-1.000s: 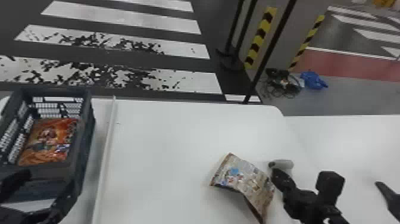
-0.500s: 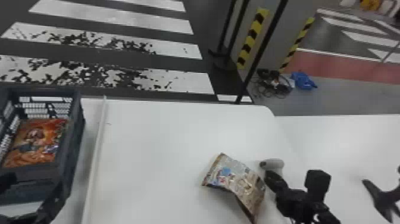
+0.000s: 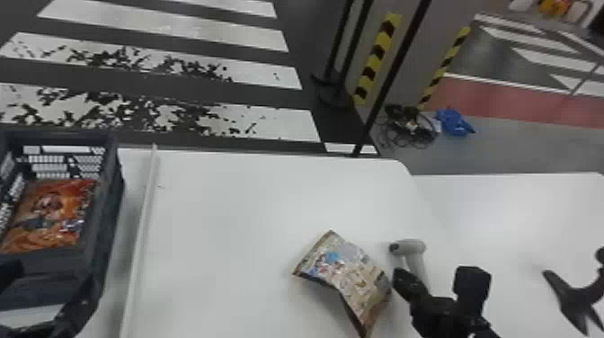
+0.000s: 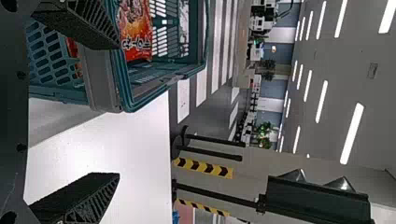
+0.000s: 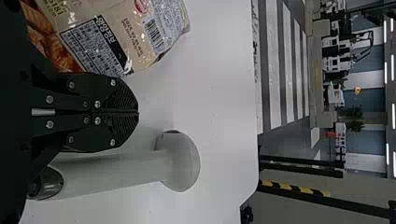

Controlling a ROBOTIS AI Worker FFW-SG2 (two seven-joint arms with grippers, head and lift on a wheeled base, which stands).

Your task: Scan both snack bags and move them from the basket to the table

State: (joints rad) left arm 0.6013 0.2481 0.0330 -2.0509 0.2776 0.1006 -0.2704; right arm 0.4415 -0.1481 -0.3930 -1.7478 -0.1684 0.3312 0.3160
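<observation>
From the head view, my left pincer (image 3: 53, 273) spreads wide at the basket (image 3: 114, 202), one snack bag (image 3: 49, 215) inside at nine o'clock; my narrowed right pincer (image 3: 401, 278) sits beside the scanner (image 3: 411, 247) and tabletop (image 3: 233, 233) bag (image 3: 353, 274), five o'clock.

Left arm (image 3: 78, 312) and right arm (image 3: 438, 314) are black, the right with a boxy block (image 3: 472, 283); left fingers (image 4: 86, 198) are black wedges, ribbed along the sides, right fingers (image 5: 116, 95) black, rounded and ridged, with silver screws (image 5: 97, 104) plus a bare-metal pin (image 5: 43, 112).
</observation>
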